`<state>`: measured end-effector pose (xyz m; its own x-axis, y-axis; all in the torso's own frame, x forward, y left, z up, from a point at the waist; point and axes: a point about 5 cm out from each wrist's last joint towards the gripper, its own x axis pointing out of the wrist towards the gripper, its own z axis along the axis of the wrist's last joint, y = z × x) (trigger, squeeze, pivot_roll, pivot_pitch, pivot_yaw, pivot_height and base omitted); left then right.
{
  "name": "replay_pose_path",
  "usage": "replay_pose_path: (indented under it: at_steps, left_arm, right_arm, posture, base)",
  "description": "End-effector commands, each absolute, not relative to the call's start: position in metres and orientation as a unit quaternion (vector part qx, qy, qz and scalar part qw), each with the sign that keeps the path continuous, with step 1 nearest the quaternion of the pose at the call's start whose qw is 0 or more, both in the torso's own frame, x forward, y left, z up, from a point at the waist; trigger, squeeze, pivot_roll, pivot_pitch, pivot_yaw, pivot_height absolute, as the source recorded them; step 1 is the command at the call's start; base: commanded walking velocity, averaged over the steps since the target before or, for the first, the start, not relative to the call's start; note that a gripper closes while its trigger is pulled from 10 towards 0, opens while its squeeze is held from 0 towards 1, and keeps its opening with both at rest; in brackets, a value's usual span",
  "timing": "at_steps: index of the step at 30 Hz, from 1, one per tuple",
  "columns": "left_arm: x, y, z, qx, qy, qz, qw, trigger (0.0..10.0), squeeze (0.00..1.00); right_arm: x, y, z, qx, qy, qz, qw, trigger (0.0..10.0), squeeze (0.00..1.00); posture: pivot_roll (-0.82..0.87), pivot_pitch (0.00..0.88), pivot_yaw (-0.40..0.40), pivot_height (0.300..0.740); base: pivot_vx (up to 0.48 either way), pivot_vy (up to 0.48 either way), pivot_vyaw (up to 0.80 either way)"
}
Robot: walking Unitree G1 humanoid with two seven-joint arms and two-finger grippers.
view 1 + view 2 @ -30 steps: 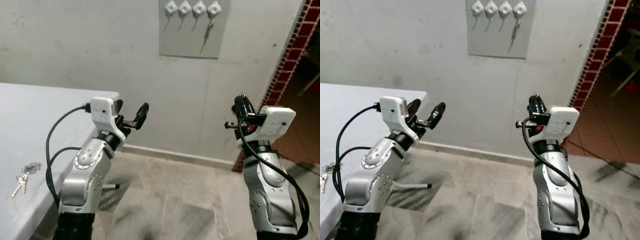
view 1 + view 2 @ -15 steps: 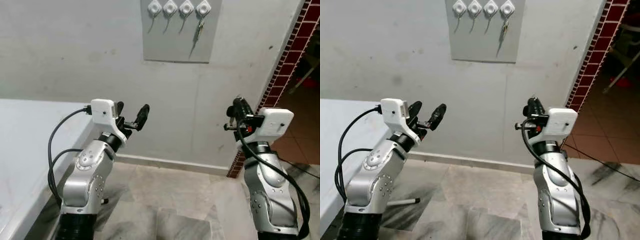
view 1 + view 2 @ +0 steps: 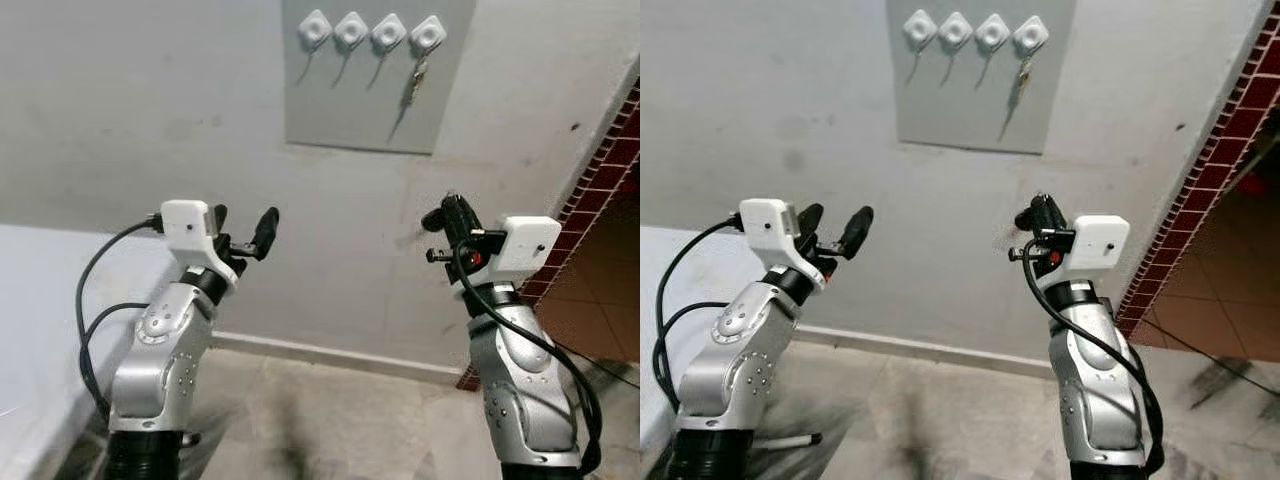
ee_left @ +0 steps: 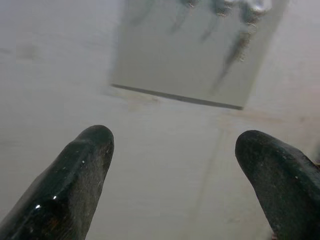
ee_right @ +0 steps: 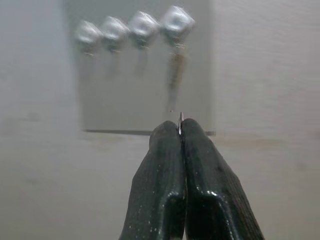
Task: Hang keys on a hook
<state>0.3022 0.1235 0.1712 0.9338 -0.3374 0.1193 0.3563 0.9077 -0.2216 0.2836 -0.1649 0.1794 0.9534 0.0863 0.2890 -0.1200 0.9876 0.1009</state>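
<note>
Keys (image 3: 417,77) hang on the rightmost hook (image 3: 428,33).
Your left gripper (image 3: 243,232) has fingers spread apart; your right gripper (image 5: 180,131) is clenched on a thin metal sliver (image 5: 181,118).

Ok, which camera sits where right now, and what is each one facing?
Left eye, head: faces the wall, hook panel above, left gripper and right gripper raised.
Right eye, head: same scene; key on the rightmost hook.
Left wrist: looks past its spread fingers at the panel.
Right wrist: looks past its closed fingers at the hooks; a thin metal tip pokes out between them.
All share the panel.
</note>
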Motion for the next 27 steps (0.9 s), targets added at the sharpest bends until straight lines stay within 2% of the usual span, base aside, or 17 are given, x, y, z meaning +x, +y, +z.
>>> replay_pose_path:
  at_steps: [1,16,27]
  left_arm:
    - [0.303,0.1327,0.1769,-0.112,-0.051,-0.164,0.979,10.0,0.0]
    - [0.3039,0.1311,0.1759,-0.117,-0.043,-0.153,0.98,10.0,0.0]
    - [0.3091,0.1346,0.1748,-0.11,-0.031,-0.106,0.988,10.0,0.0]
  right_arm:
    - [0.2833,-0.1573,0.1877,0.065,-0.159,0.068,0.983,10.0,0.0]
    - [0.2834,-0.1554,0.1869,0.066,-0.155,0.072,0.983,10.0,0.0]
    - [0.281,-0.1505,0.181,0.065,-0.136,0.084,0.985,10.0,0.0]
  posture:
    - [0.01,0.0,0.003,0.715]
    - [0.01,0.0,0.002,0.715]
    - [0.01,0.0,0.003,0.715]
  base:
    - [0.48,0.0,0.0]
    - [0.458,0.0,0.0]
    - [0.0,0.0,0.0]
